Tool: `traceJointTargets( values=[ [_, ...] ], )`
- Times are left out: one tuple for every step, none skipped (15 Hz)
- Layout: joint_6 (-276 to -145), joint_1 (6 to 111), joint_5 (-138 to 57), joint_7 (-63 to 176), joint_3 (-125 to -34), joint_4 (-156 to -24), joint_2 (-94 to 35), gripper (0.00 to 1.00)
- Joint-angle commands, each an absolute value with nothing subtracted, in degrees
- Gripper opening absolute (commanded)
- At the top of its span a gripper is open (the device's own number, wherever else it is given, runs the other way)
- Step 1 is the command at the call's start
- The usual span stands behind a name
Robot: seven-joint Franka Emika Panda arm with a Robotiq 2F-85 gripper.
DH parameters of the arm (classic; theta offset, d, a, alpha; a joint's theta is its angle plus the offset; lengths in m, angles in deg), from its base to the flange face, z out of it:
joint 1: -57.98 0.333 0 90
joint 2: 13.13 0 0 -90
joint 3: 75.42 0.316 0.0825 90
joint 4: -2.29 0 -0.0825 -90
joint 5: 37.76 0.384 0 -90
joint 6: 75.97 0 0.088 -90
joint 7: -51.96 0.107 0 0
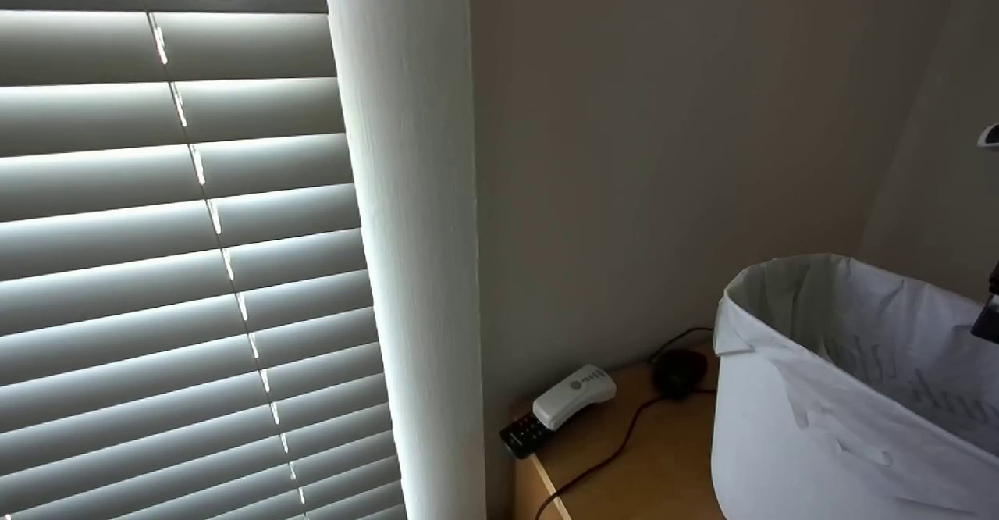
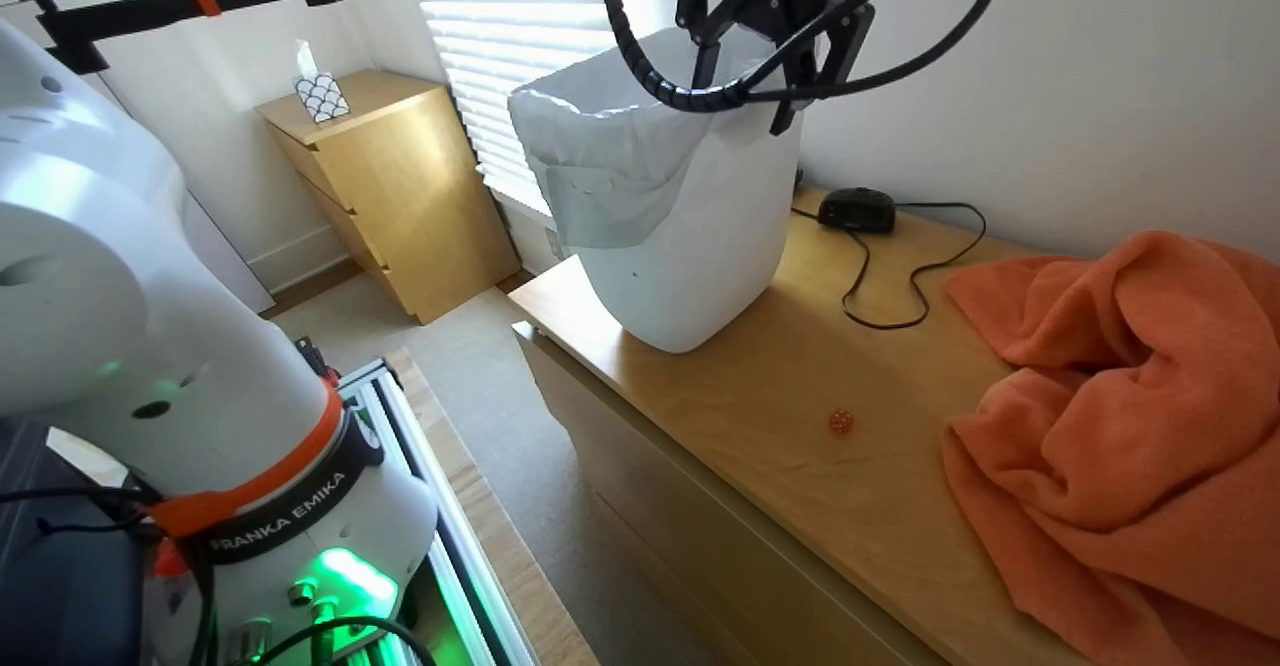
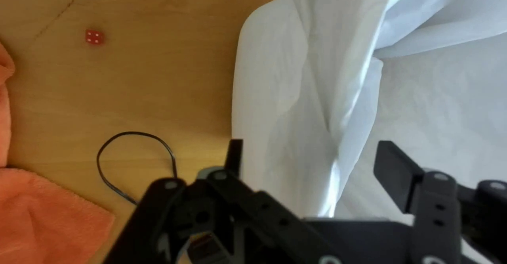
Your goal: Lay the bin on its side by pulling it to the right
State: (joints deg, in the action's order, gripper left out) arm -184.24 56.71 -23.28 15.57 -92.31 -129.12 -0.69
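Observation:
The white bin [image 2: 690,256] stands upright on the wooden dresser, with its crinkled liner bag folded over the rim. It also shows at the right edge in an exterior view [image 1: 780,442], and its outer wall shows in the wrist view [image 3: 269,109]. My gripper [image 2: 745,96] is open and straddles the bin's rim. In the wrist view, the gripper [image 3: 313,150] has its right finger over the inside of the bin and its left finger outside the wall. A gap shows between each finger and the rim. In an exterior view only a finger shows at the right edge [image 1: 987,321].
The wooden dresser [image 2: 780,376] bears an orange cloth [image 2: 1130,426], a red die [image 2: 841,422] and a black device [image 2: 857,210] with a cable. A white remote [image 1: 574,397] lies on a black remote [image 1: 524,436]. A wall and window blinds [image 1: 179,270] stand behind.

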Motion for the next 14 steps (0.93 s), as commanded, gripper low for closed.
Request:
traceJointTargets(
  values=[
    [-179.3,54.5,-18.5,9.2,-92.6,-125.7,-5.2,0.53],
    [-178.0,53.8,-17.6,8.0,-92.6,-124.9,-6.3,0.44],
    [-176.8,52.9,-16.9,7.1,-92.5,-124.0,-7.4,0.35],
    [-175.5,52.1,-16.0,5.9,-92.7,-123.3,-8.6,0.28],
    [-174.3,51.3,-15.3,4.9,-92.6,-122.5,-9.6,0.22],
    [-172.7,50.5,-14.5,3.9,-92.7,-121.7,-10.8,0.13],
    [-171.6,49.7,-13.7,3.0,-92.6,-120.9,-11.9,0.06],
    [-170.3,48.8,-13.2,2.6,-92.5,-120.1,-13.1,0.01],
    [-169.8,48.0,-12.9,2.2,-92.4,-119.3,-14.1,0.0],
    [-169.1,47.2,-12.5,2.0,-92.3,-118.6,-15.3,0.0],
    [-168.5,46.5,-12.2,1.7,-92.2,-117.7,-16.3,0.01],
    [-167.9,45.7,-12.0,1.3,-92.1,-117.2,-17.3,0.03],
    [-167.1,45.0,-11.5,1.2,-92.1,-116.2,-18.4,0.02],
    [-166.5,44.3,-11.0,1.1,-92.0,-115.5,-19.5,0.02]
  ],
)
